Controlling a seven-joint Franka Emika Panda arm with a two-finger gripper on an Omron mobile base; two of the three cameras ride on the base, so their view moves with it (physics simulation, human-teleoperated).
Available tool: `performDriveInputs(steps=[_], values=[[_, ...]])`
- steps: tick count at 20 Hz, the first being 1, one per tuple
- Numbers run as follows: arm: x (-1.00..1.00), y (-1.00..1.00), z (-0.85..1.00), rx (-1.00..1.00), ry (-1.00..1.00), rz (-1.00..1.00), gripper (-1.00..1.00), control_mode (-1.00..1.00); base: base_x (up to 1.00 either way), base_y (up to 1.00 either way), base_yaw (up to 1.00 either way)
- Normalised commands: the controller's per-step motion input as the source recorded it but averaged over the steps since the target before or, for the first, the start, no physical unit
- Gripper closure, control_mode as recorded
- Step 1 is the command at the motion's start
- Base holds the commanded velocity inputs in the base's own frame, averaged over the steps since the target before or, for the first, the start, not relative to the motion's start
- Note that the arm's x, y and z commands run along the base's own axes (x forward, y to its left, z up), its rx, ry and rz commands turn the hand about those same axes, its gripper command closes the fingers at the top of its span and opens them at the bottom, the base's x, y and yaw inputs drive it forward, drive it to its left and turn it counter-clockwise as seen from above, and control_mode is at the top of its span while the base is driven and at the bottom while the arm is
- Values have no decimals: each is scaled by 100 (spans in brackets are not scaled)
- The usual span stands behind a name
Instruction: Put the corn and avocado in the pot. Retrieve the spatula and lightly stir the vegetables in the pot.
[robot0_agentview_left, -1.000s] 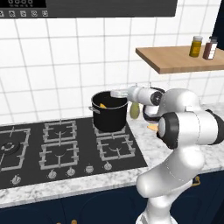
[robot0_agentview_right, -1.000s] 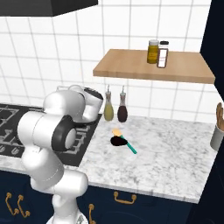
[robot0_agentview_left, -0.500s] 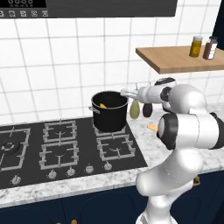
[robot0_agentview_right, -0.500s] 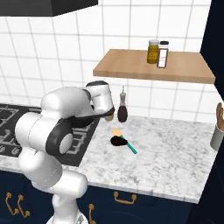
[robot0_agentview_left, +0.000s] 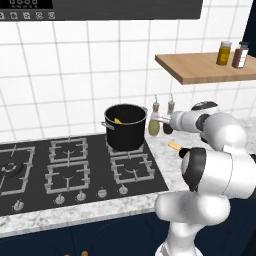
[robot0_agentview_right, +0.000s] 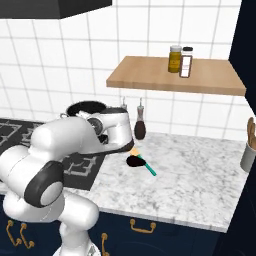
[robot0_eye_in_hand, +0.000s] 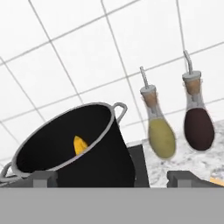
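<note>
Your wide-open two-finger gripper (robot0_eye_in_hand: 111, 178) hovers beside the black cylindrical stockpot (robot0_agentview_left: 125, 127), the slim yellow corn cob (robot0_eye_in_hand: 79, 145) inside.

The white arm rises from its base, folds at a dark elbow and reaches forward level. Its gripper (robot0_agentview_left: 152, 118) points horizontally, the two dark fingers (robot0_eye_in_hand: 43, 178) set wide apart, holding nothing.

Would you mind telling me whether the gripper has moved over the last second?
Yes. In the left base view the gripper has swung right, away from the pot, toward the olive bottle.
</note>
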Motion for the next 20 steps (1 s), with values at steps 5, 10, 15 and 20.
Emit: performDriveInputs(steps=[5,10,15,20], values=[[-54,-24,100,6,6,-3,-100,-100,0,0,0],[-43,-1,100,1,-7,0,-100,-100,0,0,0],[-31,0,100,0,-24,0,-100,-100,0,0,0],[-23,0,100,-4,-33,1,-100,-100,0,0,0]])
